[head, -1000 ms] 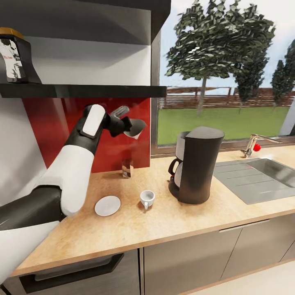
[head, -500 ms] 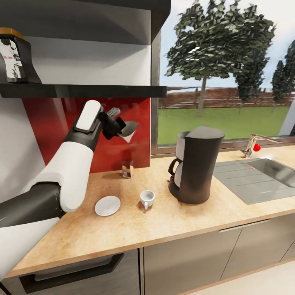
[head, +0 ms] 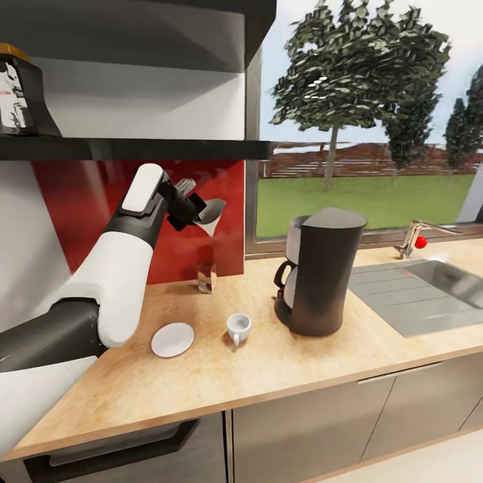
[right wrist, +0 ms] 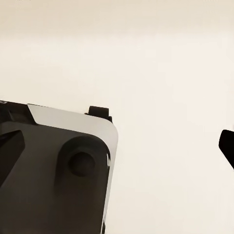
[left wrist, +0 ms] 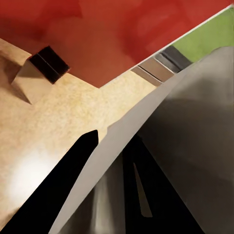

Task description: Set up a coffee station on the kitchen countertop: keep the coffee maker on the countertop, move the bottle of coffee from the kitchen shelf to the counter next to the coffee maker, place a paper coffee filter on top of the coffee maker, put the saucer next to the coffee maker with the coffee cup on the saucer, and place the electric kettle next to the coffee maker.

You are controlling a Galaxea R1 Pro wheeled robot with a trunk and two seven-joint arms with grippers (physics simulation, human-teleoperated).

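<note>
— Left gripper (head: 201, 213) is clenched on the paper coffee filter (head: 213, 213), high against the red wall. The right one's state I can't tell.

— The coffee maker (head: 320, 276) sits well beyond the jaws, lower. Thin paper could slip or crumple in transit.

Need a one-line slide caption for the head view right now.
Left gripper holds the filter above the countertop, left of the coffee maker.
</note>
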